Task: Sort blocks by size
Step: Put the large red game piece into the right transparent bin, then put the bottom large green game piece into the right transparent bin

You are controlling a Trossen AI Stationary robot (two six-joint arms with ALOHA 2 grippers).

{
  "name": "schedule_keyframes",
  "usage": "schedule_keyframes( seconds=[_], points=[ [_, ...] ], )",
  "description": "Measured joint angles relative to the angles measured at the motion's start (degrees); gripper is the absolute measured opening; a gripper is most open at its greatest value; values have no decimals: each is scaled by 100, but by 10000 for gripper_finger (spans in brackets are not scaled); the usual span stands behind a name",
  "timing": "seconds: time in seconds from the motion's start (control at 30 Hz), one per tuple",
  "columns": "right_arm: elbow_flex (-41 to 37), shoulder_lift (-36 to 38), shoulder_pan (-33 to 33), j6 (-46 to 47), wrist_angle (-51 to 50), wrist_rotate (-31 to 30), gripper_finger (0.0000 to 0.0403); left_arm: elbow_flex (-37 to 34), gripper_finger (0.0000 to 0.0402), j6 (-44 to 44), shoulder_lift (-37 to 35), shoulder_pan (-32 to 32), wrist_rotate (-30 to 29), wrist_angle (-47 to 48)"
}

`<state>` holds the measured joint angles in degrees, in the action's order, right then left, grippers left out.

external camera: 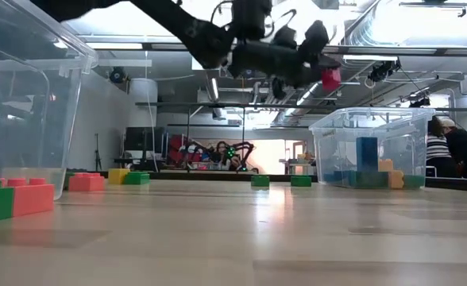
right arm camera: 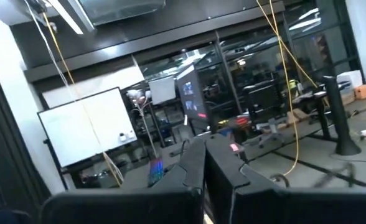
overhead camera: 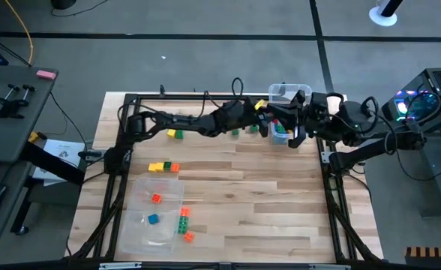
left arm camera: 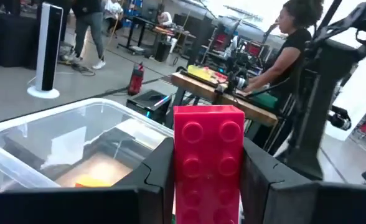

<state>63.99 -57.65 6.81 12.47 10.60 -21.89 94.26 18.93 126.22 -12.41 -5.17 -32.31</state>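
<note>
My left gripper (left arm camera: 208,158) is shut on a long red studded brick (left arm camera: 208,143). It hangs high over the near rim of a clear bin (left arm camera: 58,134) at the table's far right, as the low view (external camera: 330,77) shows. That bin (external camera: 368,147) holds blue, orange and green blocks. My right gripper (right arm camera: 206,158) is shut and empty, and it waits beside the bin in the high view (overhead camera: 298,137). Loose green blocks (overhead camera: 235,133) lie on the table near the bin. A yellow-green pair (overhead camera: 174,133) and a yellow-orange row (overhead camera: 164,167) lie toward the left. My left gripper pinches the red brick's two long sides (left arm camera: 178,165) between its two fingers (left arm camera: 155,177), and the fingers lie along it. The studded face looks back at the wrist, and the brick's free end sticks out past the fingertips. The arm reaches in from the table's left, and the brick is lifted clear above the bin.
A second clear bin (overhead camera: 157,214) stands at the near left with an orange and a blue block in it. It looms large in the low view (external camera: 19,103). A black frame (overhead camera: 205,96) runs around the table. People stand in the room beyond the table.
</note>
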Motion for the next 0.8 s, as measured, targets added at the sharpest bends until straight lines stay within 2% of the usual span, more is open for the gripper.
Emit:
schedule_keyframes(
  seconds=[0.33, 0.67, 0.8],
  points=[
    [0, -15, -310, 106, -327, 6, 0, 1395, 100, -148, 957, -274, 411, 32],
    [0, -15, -611, 258, -486, 26, 0, 2274, 246, -1107, 1152, -295, 431, 1403],
    [0, -15, -720, 256, -482, 26, 0, 2576, 269, -1014, 749, -336, 983, 2821]
  ],
)
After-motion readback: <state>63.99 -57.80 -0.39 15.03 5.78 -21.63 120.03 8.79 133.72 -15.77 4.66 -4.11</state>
